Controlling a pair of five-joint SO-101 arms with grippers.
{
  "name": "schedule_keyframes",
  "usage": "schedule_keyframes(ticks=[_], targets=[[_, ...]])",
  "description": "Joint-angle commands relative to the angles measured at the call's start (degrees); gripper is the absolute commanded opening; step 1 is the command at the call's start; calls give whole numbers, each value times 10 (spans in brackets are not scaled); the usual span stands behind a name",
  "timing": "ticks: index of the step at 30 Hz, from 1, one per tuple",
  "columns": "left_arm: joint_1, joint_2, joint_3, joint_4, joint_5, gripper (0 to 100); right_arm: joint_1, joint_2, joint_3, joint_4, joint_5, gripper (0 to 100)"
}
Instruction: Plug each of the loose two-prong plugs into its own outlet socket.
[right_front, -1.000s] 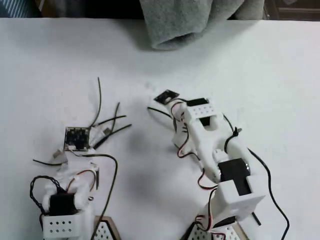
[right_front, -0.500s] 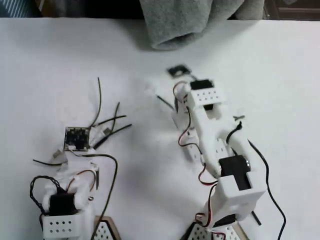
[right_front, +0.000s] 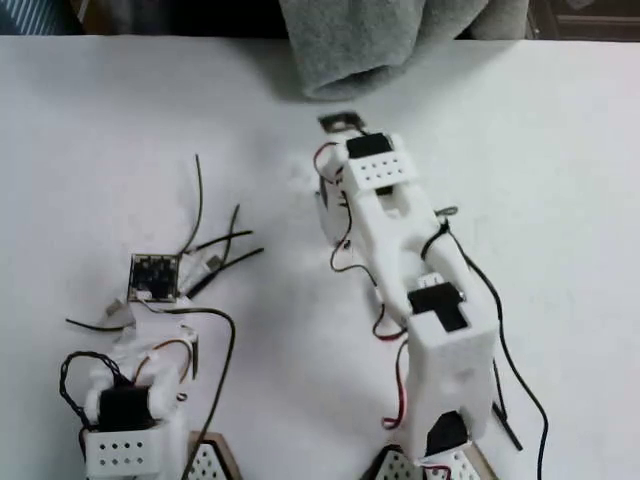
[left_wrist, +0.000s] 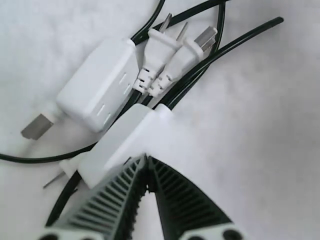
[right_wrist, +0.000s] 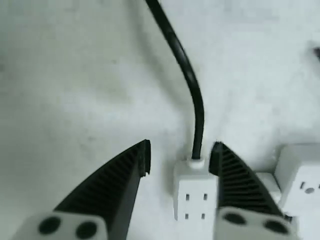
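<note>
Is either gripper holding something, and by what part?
Nothing is gripped. The right gripper stands open astride the cord end of an outlet block; the left gripper is shut, empty.

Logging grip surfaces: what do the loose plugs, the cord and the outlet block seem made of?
Plugs: white moulded plastic, slight sheen; grey metal prongs. Cord: black, smooth, bending softly, probably rubber or vinyl. Outlet block: white hard plastic, matte, crisp slot edges.

The outlet block at the right hand (and a second block beside it) runs off the picture's edge.
</note>
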Motion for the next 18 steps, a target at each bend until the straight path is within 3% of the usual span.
schedule_keyframes(ticks=[1,10,18], targets=[[2,2,-1,-10,0,24,19,7,-36,73,65,273],[2,2,-1,-10,0,24,41,-98,54,40,75,273],[2,2,-1,-10,0,24,36,-220,310,-166,75,274]])
